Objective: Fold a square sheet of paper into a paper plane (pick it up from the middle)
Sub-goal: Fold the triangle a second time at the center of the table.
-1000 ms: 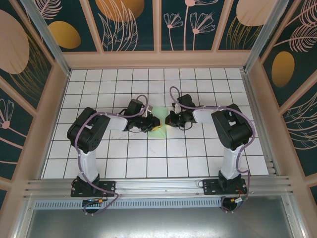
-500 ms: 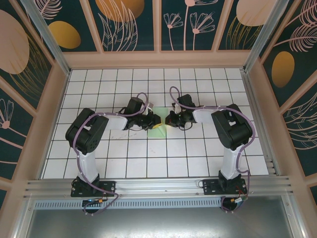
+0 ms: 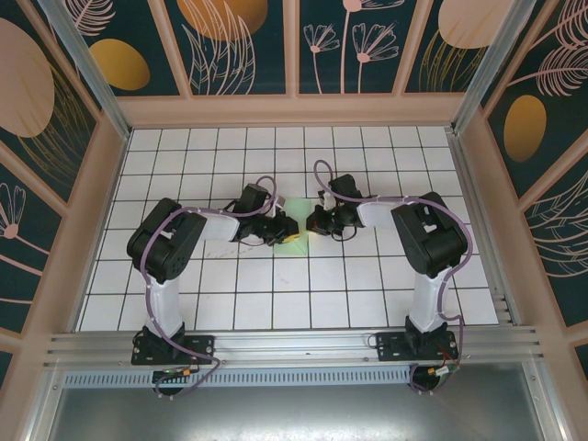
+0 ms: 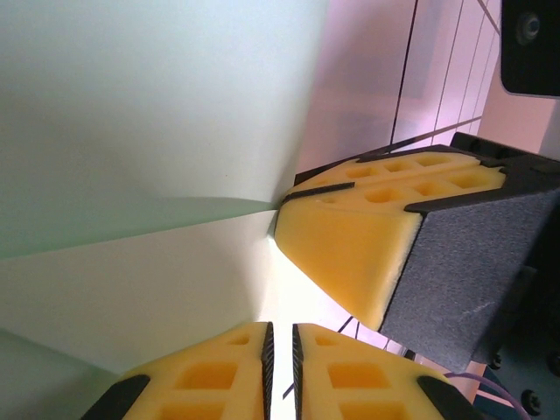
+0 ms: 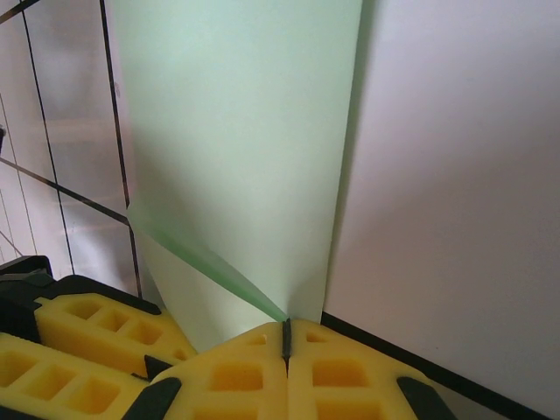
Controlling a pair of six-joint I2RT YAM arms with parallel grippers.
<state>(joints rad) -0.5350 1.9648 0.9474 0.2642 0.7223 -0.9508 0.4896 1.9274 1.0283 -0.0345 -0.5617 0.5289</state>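
Left end effector [image 3: 281, 228] hides part of the paper [image 3: 292, 235].

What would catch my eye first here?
A pale mint-green paper sits mid-table, pinched by the right gripper only: the left gripper and right gripper meet nose to nose at it. Their bright yellow pads stand out against the white gridded table and dark flowered walls.

Robot lab test cell, not a home or shop. White grid-tiled bench [image 3: 367, 285] boxed in by dark teal wall panels with gold and pink plant prints [image 3: 243, 46] on metal posts. Silver aluminium rail [image 3: 294, 344] along near edge, with black-and-white left arm [image 3: 161, 266] and right arm [image 3: 427, 248] bolted to it, purple cables running along both.
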